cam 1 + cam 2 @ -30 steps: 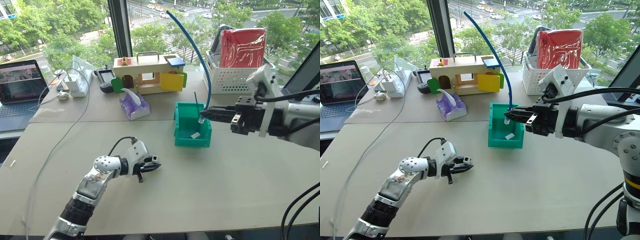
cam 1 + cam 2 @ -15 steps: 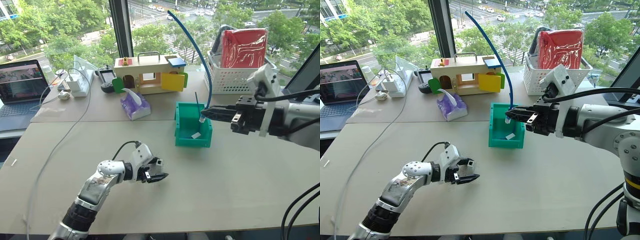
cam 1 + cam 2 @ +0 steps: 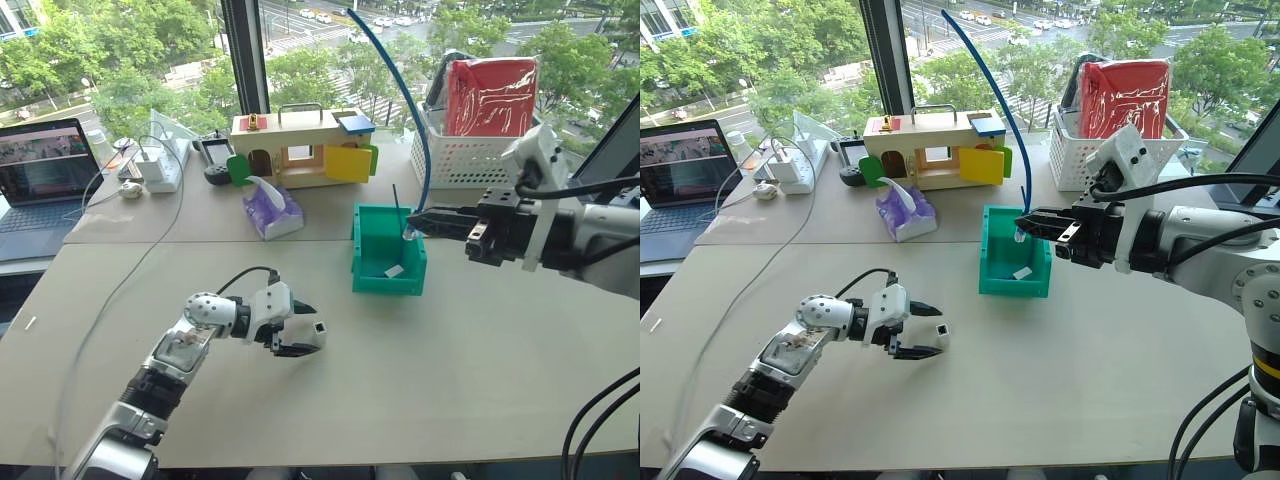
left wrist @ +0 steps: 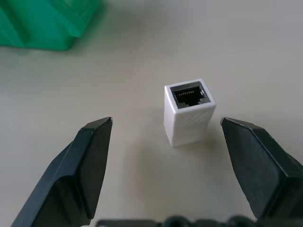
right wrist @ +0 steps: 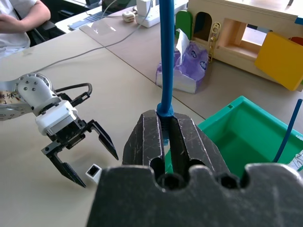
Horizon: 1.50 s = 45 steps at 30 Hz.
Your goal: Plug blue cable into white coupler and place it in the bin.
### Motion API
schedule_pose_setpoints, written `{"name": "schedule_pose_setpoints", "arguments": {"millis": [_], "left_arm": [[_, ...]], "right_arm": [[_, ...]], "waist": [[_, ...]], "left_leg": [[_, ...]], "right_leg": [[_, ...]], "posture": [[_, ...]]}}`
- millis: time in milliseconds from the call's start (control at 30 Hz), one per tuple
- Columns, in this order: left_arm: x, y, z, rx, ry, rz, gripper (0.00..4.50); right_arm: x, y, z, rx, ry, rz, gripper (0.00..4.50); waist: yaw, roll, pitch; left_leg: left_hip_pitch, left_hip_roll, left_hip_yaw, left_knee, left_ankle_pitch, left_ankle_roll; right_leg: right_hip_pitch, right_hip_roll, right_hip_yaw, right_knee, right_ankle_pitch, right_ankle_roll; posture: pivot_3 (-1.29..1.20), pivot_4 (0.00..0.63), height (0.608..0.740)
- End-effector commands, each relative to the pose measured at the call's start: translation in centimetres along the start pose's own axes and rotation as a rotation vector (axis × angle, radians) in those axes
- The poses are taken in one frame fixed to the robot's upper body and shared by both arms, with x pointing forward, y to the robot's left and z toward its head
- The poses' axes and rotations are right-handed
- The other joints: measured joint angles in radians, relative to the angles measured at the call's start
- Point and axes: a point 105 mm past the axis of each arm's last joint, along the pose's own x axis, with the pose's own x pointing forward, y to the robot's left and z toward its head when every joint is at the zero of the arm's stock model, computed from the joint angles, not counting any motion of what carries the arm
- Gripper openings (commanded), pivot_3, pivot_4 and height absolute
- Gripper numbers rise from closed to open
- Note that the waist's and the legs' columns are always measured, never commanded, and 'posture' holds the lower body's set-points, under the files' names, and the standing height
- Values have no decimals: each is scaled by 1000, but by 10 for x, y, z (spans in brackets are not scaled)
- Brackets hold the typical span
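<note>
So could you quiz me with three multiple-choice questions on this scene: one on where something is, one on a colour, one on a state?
1. Where is the white coupler?
A. in the bin
B. on the table between the left tool's open fingers
C. in the white basket

2. What colour is the bin?
A. red
B. yellow
C. teal-green

3. What is the right tool doing?
A. clamping the blue cable
B. hanging open
C. gripping the tissue pack

Answers:
1 B: it stands free between the left tool fingers.
2 C: the box is plainly teal-green.
3 A: the blue cable rises from its shut fingers.
</note>
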Motion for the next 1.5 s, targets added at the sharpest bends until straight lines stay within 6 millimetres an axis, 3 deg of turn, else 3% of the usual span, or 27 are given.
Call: {"name": "schedule_pose_setpoints", "arguments": {"millis": [33, 300, 533, 733, 1000, 1100, 1333, 1367, 1500], "left_arm": [[1, 5, 5, 40, -10, 0, 3958], [1, -8, -1, -14, 5, -11, 3958], [2, -3, -8, -90, 72, 100, 3958], [11, -20, -1, -168, 64, 126, 3958], [12, -23, -3, -207, 75, 143, 3958], [12, -21, -3, -228, 76, 167, 3279], [14, -23, -3, -253, 57, 172, 819], [16, -24, -2, -251, 48, 174, 652], [26, -25, 11, -229, -13, 169, 666]], "right_arm": [[-8, 1, 10, -32, -32, -26, 0], [-9, 1, 9, -31, -36, -36, 0], [-8, -2, 9, -29, -37, -43, 0], [-6, -3, 9, -29, -39, -43, 0], [-4, -3, 9, -36, -36, -32, 0], [-4, -2, 9, -34, -37, -31, 0], [-4, -1, 6, -17, -27, -31, 0], [-4, -1, 5, -11, -22, -32, 0], [-5, -5, -1, 19, -4, -66, 0]], "waist": [[-1, 0, 0], [-6, 0, 0], [-4, 0, 0], [-4, 0, 0], [-2, 0, 0], [-2, 0, 0], [-2, 0, 0], [-2, 0, 0], [4, 0, 0]], "left_leg": [[0, 0, 0, 0, 0, 0], [0, 0, 0, 0, 0, -1], [0, 0, 0, 0, 0, 0], [1, 0, 0, 0, 0, 0], [1, 0, 0, 0, 0, 0], [1, 0, 0, 0, 0, 1], [1, 0, 0, 0, 0, 1], [2, 0, 0, 0, 0, 1], [1, 0, 0, 0, 0, 1]], "right_leg": [[0, 0, 0, 0, 0, 0], [0, 0, 0, 2, 0, 0], [0, 0, 0, 2, 0, 0], [0, 0, 0, 2, 0, 0], [1, 0, 0, 1, 0, 0], [1, 0, 0, 1, 0, 0], [1, 0, 0, 0, 0, 0], [1, 0, 0, 0, 0, 0], [1, 0, 0, 0, 0, 0]], "posture": [[0, 150, 740], [0, 150, 740], [0, 150, 740], [0, 150, 740], [0, 150, 740], [0, 150, 740], [0, 150, 740], [0, 150, 740], [0, 150, 740]]}}
